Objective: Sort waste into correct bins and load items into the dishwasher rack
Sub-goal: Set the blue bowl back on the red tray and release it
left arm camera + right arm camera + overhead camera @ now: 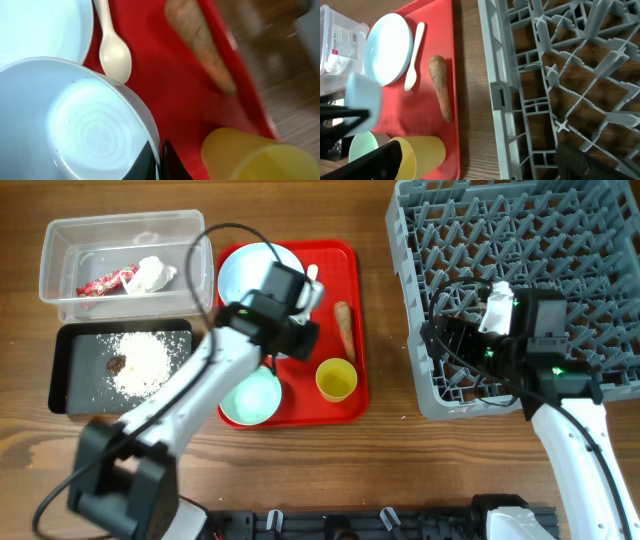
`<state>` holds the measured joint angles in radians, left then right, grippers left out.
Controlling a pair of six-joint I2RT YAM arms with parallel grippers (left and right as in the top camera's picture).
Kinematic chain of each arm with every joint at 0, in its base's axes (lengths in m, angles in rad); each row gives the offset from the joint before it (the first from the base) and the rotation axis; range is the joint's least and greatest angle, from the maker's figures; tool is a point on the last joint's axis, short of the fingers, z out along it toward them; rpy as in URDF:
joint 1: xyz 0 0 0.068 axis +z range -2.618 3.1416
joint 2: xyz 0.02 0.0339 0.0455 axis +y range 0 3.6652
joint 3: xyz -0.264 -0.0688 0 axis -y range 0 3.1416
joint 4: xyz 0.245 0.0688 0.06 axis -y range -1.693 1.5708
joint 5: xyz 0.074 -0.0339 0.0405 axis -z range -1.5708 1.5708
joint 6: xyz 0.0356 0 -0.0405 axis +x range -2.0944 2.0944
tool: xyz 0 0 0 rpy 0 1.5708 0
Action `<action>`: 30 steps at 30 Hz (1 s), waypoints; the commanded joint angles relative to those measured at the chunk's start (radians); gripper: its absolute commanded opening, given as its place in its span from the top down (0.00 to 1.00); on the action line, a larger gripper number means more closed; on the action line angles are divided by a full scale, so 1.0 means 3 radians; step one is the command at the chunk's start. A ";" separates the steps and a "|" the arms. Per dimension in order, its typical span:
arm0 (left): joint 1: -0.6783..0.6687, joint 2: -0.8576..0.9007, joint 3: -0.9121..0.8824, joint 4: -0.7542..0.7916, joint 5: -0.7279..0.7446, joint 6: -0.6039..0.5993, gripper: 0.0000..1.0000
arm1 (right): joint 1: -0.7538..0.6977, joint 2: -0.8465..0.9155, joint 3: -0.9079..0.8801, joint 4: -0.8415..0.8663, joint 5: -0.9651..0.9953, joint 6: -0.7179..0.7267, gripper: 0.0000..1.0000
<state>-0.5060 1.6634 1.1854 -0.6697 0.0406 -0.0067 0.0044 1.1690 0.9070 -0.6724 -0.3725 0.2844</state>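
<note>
Left gripper (159, 162) pinching light blue bowl (75, 125) (by rim), right gripper (480, 162) splayed

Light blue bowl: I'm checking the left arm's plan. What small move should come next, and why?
Probably lower the light blue bowl onto the red tray and let it go. The left gripper is shut on the bowl's rim, so the grip looks made, and the yellow cup stands close beside it on the red tray, so going down gently seems safer.
</note>
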 commanded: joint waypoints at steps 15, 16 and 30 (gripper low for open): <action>-0.0095 0.0496 0.0038 0.0020 -0.0526 -0.0034 0.66 | 0.0017 0.0041 0.0056 -0.0006 0.0043 0.0023 0.00; -0.0095 0.0495 0.0047 0.0018 -0.0528 -0.0042 0.63 | 0.0017 0.0041 0.0056 -0.0005 0.0043 0.0023 0.00; -0.0088 0.0245 0.0708 0.0029 0.0079 -0.0235 0.26 | 0.0015 0.0041 0.0056 0.0005 0.0043 0.0023 0.00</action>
<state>-0.5350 1.7695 1.3624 -0.6983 -0.0460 -0.0658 0.0044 1.1744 0.9070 -0.6727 -0.3721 0.2844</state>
